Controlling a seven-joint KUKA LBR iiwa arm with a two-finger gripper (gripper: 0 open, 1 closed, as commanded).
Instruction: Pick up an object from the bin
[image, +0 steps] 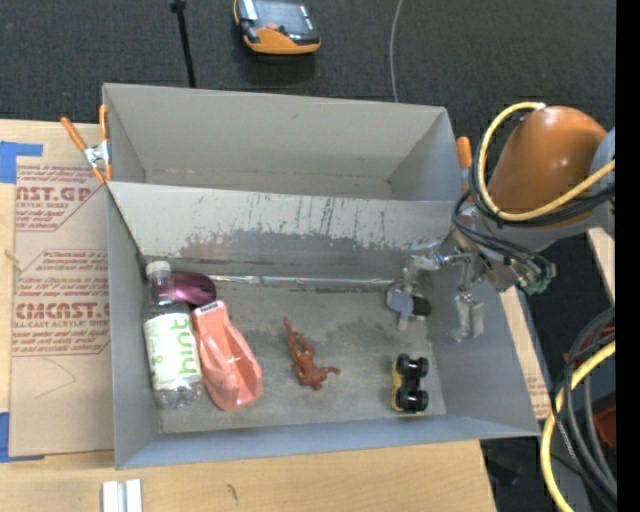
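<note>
Lit brightly and evenly from overhead; left pale sheen on the bin at 12 o'clock; cast only faint shadows.

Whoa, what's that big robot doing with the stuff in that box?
A robot arm is reaching into the grey bin from the right to pick something out. Its gripper hangs near the bin's right end, fingers apart, holding nothing. A small grey-blue and black thing lies closest to it, with a little black and yellow toy car farther off. Further left lie a reddish-brown toy animal, a pink soft thing and a clear bottle. Nothing is picked up yet.
</note>
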